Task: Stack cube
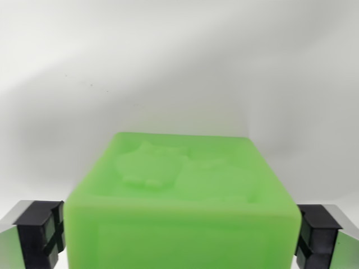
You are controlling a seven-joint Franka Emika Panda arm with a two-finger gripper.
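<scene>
In the wrist view a bright green cube (182,190) with a raised figure moulded into its top face fills the lower middle of the picture. My gripper (179,241) straddles it. The black left finger pad (45,232) stands beside the cube's left side, and the right pad (314,235) stands beside its right side, with a little white showing between pad and cube low down. The gripper is open around the cube. The cube's bottom is cut off by the lower edge of the view, so what it rests on is hidden. No second cube is in view.
A plain white surface (179,73) stretches behind and around the cube, with a few tiny dark specks on it.
</scene>
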